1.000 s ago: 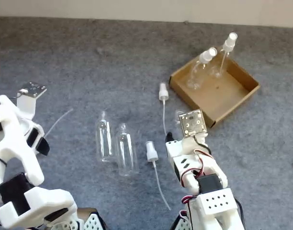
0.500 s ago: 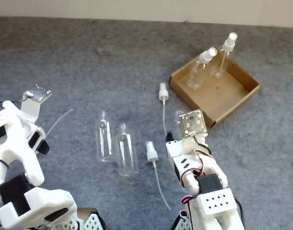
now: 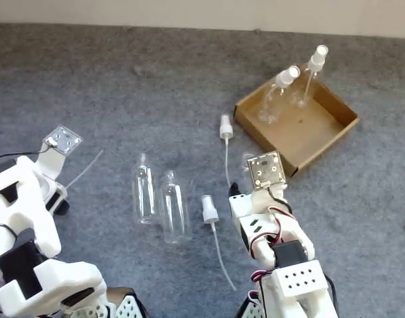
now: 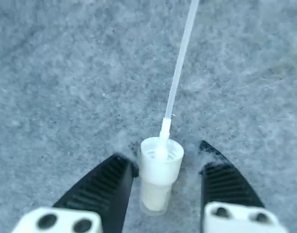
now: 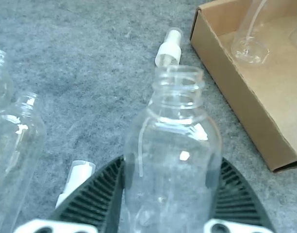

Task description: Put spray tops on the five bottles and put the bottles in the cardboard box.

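A grey, felt-like surface [image 3: 143, 86] fills the scene. A pale strip [image 3: 189, 12] runs along its far edge in the high view.

White spray top [image 4: 160, 170], clear bottle [image 5: 173, 160], brown cardboard box [image 3: 316, 132]

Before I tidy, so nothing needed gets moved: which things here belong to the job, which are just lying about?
Job: cardboard box; capped bottle; second capped bottle; bare bottle; second bare bottle; gripped bottle; spray top; second spray top; third spray top.
Lying about: grey carpet.
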Robot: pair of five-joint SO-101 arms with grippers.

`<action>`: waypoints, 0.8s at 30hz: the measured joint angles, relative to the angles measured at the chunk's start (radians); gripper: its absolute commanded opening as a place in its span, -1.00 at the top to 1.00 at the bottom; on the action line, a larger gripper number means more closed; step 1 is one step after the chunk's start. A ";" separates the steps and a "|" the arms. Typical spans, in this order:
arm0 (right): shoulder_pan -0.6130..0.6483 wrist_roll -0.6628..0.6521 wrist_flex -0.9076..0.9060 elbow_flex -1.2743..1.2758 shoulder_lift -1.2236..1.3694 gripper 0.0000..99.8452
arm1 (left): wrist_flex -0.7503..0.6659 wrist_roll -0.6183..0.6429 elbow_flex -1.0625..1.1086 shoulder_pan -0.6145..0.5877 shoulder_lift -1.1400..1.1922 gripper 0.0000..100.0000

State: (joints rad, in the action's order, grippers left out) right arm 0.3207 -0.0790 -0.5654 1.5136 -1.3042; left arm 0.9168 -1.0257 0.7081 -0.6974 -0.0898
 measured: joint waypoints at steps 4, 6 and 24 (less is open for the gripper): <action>0.000 0.000 0.000 0.000 0.000 0.62 | -0.008 -0.032 0.014 0.002 0.000 0.69; 0.000 0.000 0.000 0.000 0.000 0.62 | -0.008 -0.037 0.014 0.002 0.000 0.77; 0.002 0.000 0.000 0.000 0.000 0.62 | -0.015 -0.041 0.064 0.003 -0.025 0.96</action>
State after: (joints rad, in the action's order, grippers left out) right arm 0.3222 -0.0790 -0.5654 1.5136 -1.3042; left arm 0.9014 -1.0671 0.7725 -0.6943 -0.1143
